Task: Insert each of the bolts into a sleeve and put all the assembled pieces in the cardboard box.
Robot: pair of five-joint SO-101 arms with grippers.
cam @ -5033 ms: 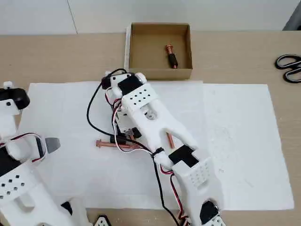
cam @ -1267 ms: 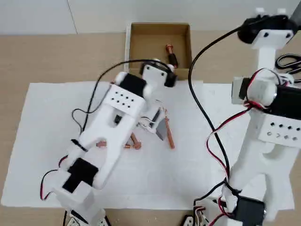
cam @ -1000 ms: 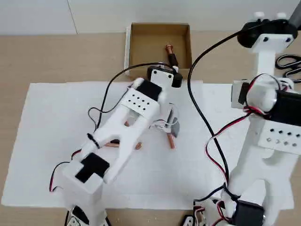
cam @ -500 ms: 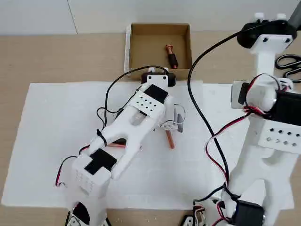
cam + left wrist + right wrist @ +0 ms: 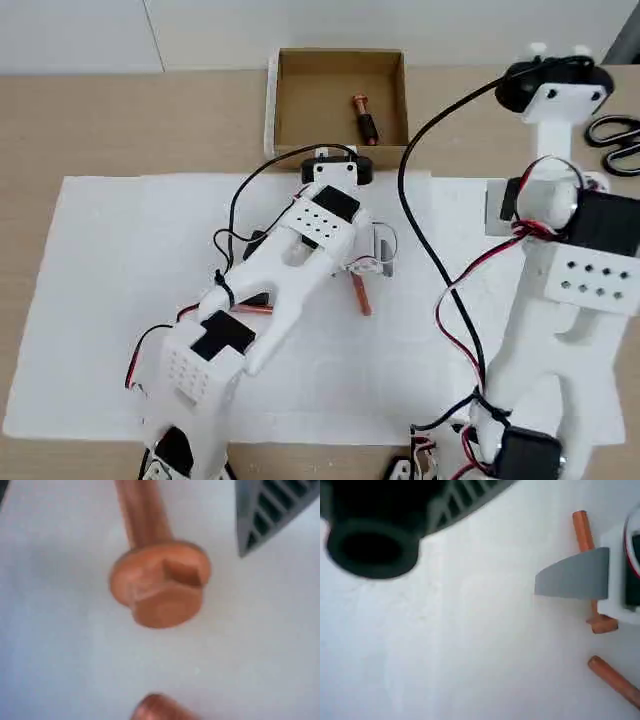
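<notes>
Clamping hollow black sleeve (image 5: 372,547), ribbed right fingers (image 5: 465,500), coppery flanged bolt (image 5: 157,582)

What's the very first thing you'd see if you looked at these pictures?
The big copper bolt jumps out, lying on the white paper right under the left pincer. Next comes the black sleeve, gripped in the right pincer above the paper. Farther back, the cardboard box already holds one finished piece.
</notes>
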